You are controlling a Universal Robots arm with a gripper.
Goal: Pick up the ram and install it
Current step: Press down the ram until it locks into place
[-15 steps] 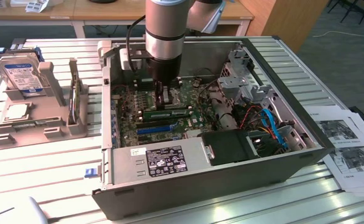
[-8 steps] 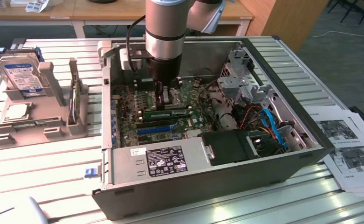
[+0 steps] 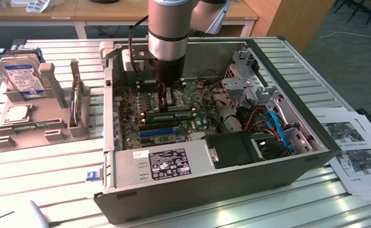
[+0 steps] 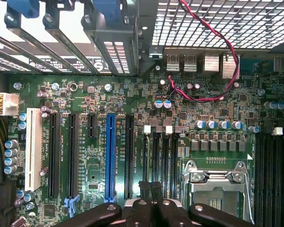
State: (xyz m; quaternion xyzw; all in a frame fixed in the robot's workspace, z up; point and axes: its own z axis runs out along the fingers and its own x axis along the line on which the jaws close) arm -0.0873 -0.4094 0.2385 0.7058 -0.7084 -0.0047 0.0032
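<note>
The gripper (image 3: 166, 100) hangs inside the open computer case (image 3: 287, 171) above the motherboard (image 4: 132, 142), fingers (image 4: 150, 189) closed together on nothing. The ram (image 3: 171, 115) lies seated on the motherboard just below it.

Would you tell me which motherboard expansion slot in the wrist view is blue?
The long blue slot, standing between black slots; the white slot sits farther off.
</note>
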